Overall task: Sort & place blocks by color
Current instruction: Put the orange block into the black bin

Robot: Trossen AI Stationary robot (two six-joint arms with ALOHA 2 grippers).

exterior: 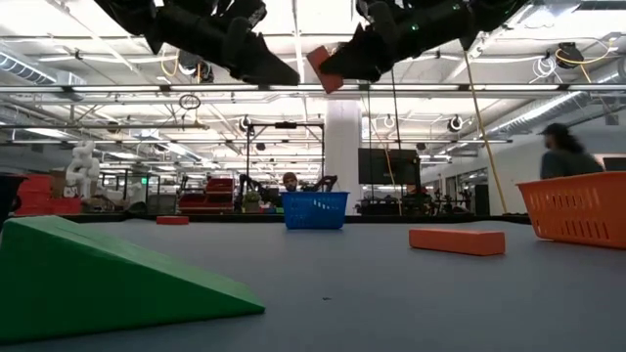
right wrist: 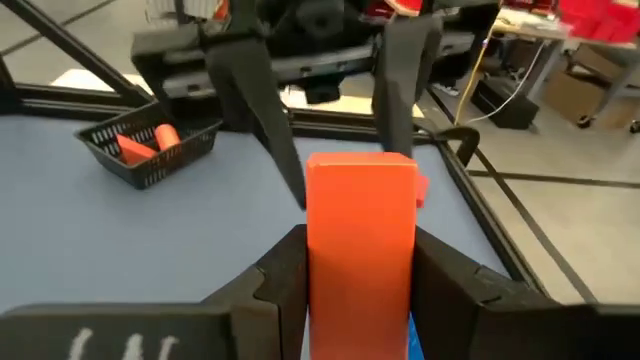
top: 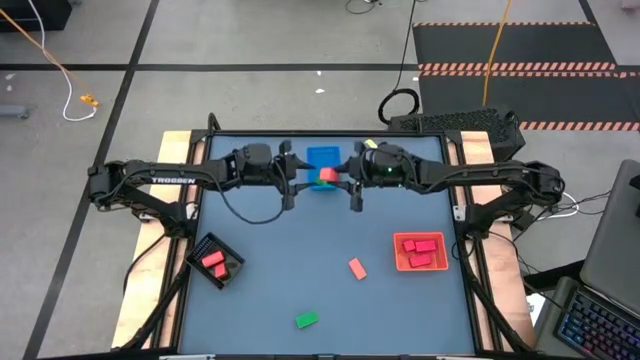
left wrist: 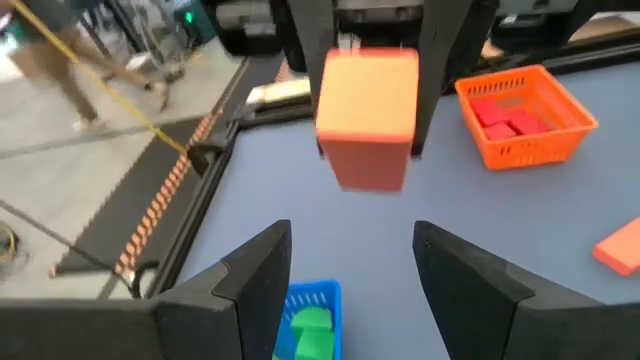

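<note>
A salmon-red block hangs above the blue tray at the table's far middle, with my right gripper shut on it. My left gripper faces it from the table's left, open, its fingers a short way from the block and not touching it. Green blocks lie in the blue tray below. A salmon block and a green wedge block lie flat on the table nearer the front. My right gripper pinches the block's two opposite sides between its two fingers. The fingers come about level from the table's right. The block's free end sticks out past them toward the left gripper. It is lifted clear, above the blue tray.
An orange-red tray with red blocks stands at the right. A black tray with salmon blocks stands at the front left. In the room beyond the table a person shows in the low view at the right.
</note>
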